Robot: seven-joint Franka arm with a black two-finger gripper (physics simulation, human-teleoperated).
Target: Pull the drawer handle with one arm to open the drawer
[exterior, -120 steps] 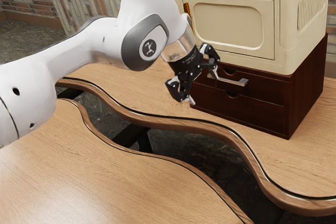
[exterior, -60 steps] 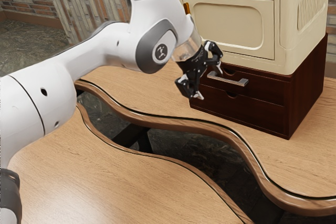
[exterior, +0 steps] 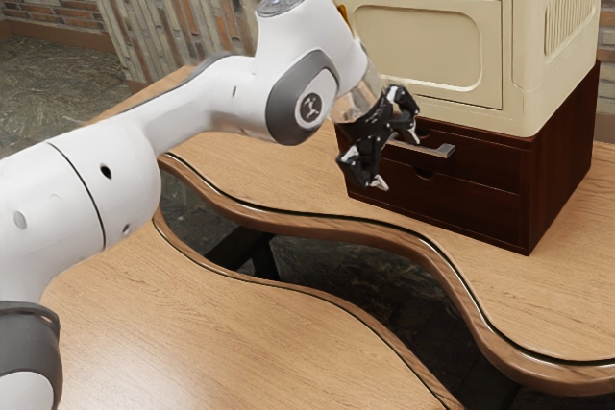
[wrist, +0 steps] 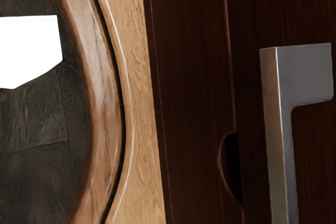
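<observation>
My gripper (exterior: 398, 160) stands open in front of the dark wooden cabinet (exterior: 563, 165), its two fingers spread apart, one higher and one lower. The upper finger overlaps one end of the silver handle (exterior: 434, 149) in the exterior view; contact cannot be told. That handle is fixed to the upper drawer (exterior: 490, 158), whose front lies flush with the cabinet. In the wrist view the handle (wrist: 283, 129) is large and close to my hand, with nothing seen gripping it.
A cream box (exterior: 524, 64) rests on top of the cabinet. Below the handle is a lower drawer (exterior: 471, 203) with a notch. The wavy-edged wooden table (exterior: 577, 285) carries the cabinet, and a second wooden surface (exterior: 231, 333) lies nearer the arm's base. A white shape (wrist: 26, 51) shows in the wrist view.
My gripper has moved toward the exterior view's right along the cabinet front, closer to the handle. Its fingers are still apart, and the drawer has not moved.
</observation>
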